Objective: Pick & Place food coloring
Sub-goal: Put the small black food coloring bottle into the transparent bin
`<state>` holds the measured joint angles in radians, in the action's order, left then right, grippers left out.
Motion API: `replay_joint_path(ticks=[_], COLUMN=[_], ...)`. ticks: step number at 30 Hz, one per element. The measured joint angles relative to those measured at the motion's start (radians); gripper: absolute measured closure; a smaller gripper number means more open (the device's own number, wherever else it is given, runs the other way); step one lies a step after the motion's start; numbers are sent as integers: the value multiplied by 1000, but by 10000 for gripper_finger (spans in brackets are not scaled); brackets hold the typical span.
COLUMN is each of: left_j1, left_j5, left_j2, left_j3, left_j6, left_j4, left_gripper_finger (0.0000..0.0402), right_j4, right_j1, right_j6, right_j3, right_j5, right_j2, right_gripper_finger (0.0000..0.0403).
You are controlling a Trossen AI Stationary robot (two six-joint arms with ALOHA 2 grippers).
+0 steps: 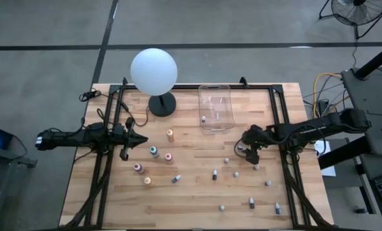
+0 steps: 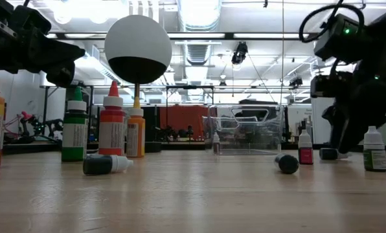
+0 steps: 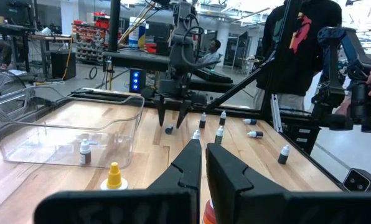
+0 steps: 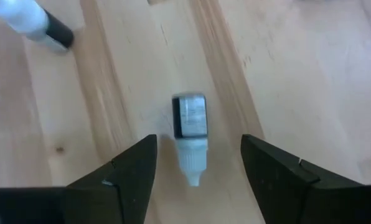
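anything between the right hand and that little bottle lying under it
Nothing visible. The right hand hangs open straight over the small dark-and-white bottle, which lies on its side on bare wood between the two fingers. Another bottle stands off to one side, clear of the fingers.

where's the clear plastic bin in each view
high view: clear plastic bin at the table's far edge, right of the globe lamp.
low view: bin centre-right, lamp to its left.
left wrist view: bin at left.
right wrist view: not in it.
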<state>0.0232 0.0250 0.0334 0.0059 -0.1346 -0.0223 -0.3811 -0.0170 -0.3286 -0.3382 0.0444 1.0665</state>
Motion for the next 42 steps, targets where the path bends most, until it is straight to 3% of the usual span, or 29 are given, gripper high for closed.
replay_joint_path(ticks=[9, 32, 42], left_j1=[0, 0, 0], left_j5=[0, 0, 0], left_j2=[0, 0, 0], left_j3=[0, 0, 0], left_j6=[0, 0, 0], left_j4=[0, 0, 0], left_gripper_finger=[401, 401, 401], right_j4=[61, 3, 5], right_j1=[0, 0, 0], right_j6=[19, 15, 16], right_j3=[-5, -4, -3], right_j5=[8, -19, -12], right_j2=[90, 54, 55], right_gripper_finger=[177, 180, 214])
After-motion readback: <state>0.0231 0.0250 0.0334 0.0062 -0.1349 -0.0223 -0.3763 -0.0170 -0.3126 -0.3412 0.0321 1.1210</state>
